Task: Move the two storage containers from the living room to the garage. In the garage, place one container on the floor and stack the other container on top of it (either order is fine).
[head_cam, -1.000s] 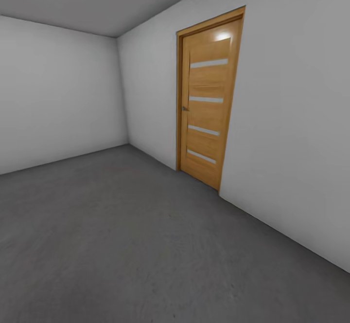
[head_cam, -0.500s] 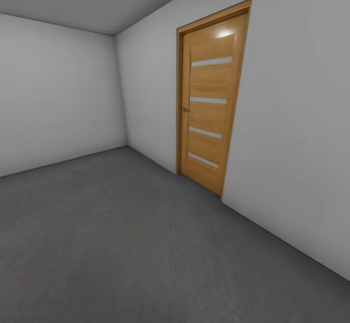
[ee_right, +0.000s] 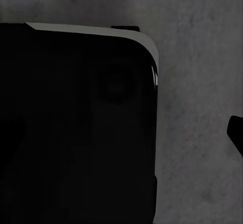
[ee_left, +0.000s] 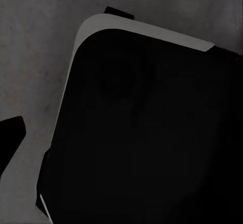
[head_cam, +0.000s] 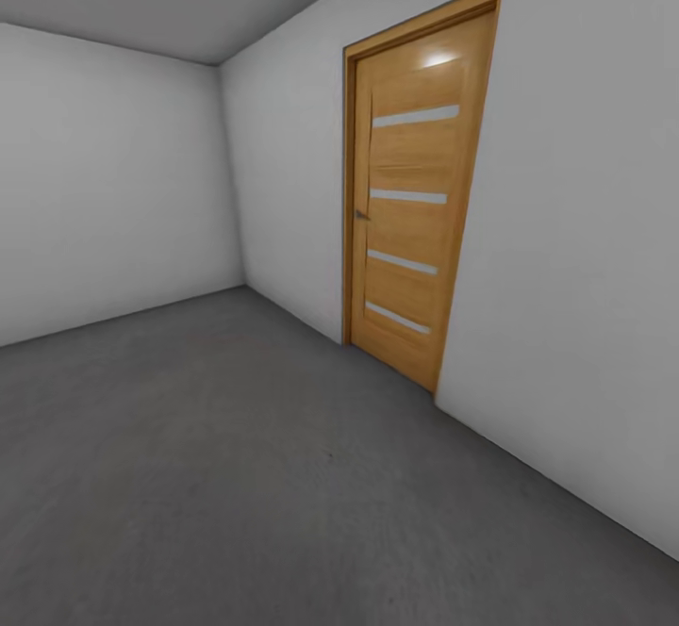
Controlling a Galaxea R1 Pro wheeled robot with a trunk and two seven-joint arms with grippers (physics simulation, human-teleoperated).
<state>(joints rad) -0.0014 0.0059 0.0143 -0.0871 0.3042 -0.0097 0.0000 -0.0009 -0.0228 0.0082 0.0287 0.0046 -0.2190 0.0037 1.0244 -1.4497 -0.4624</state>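
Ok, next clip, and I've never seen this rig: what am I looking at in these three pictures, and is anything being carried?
It is a wheeled simulated robot with two arms. The big picture comes from its head camera: a bare room with pale grey walls, a dark concrete floor and a shut wooden door with four pale strips. The two dark pictures come from cameras near each arm's pincer, looking down at the robot's own black base over that floor. No orange bins appear, and the pictures do not show whether anything is held.
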